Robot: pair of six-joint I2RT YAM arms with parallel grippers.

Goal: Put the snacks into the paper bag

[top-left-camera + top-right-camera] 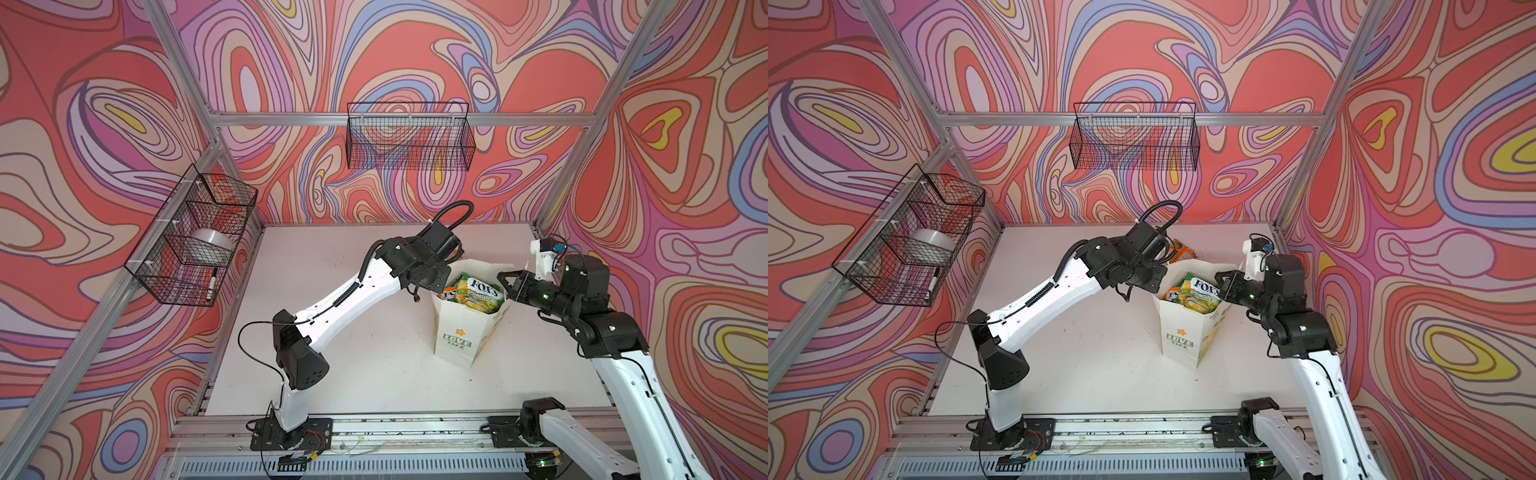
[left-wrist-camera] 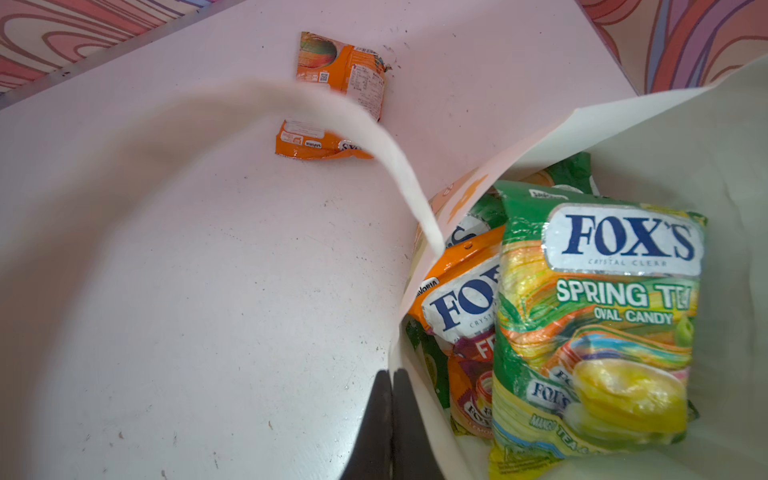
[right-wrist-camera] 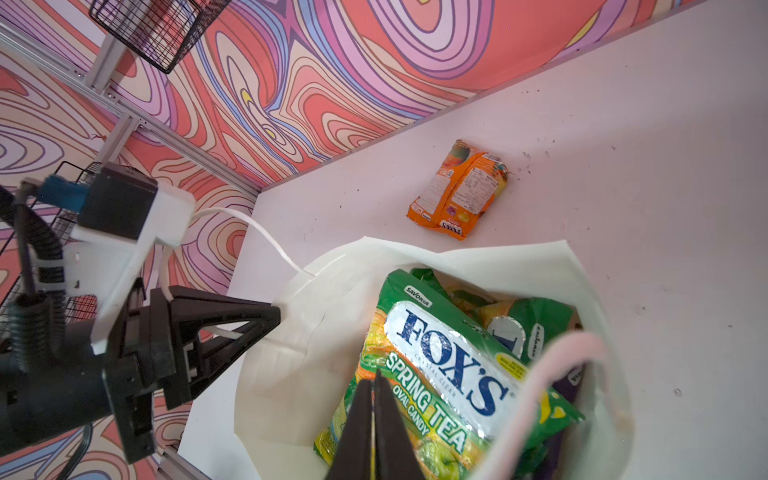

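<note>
The white paper bag (image 1: 457, 336) (image 1: 1183, 336) stands upright right of the table's middle, its mouth open. Several snacks fill it. A green-yellow FOX'S packet (image 2: 602, 311) (image 3: 449, 365) lies on top, over an orange-white one (image 2: 461, 299). One orange snack (image 3: 461, 191) (image 2: 340, 70) lies flat on the table behind the bag. My left gripper (image 2: 392, 374) (image 3: 276, 311) is shut at the bag's left rim, pinching the paper. My right gripper (image 3: 376, 376) (image 1: 505, 286) is shut over the bag's mouth, near the opposite rim. A white cord handle (image 2: 374, 137) arcs across the left wrist view and hides part of the orange snack.
A black wire basket (image 1: 409, 137) hangs on the back wall. Another basket (image 1: 195, 237) on the left wall holds a tape roll (image 1: 212, 245) and a marker (image 1: 212, 286). An aluminium rail (image 1: 374, 432) carrying both arm bases runs along the table's front.
</note>
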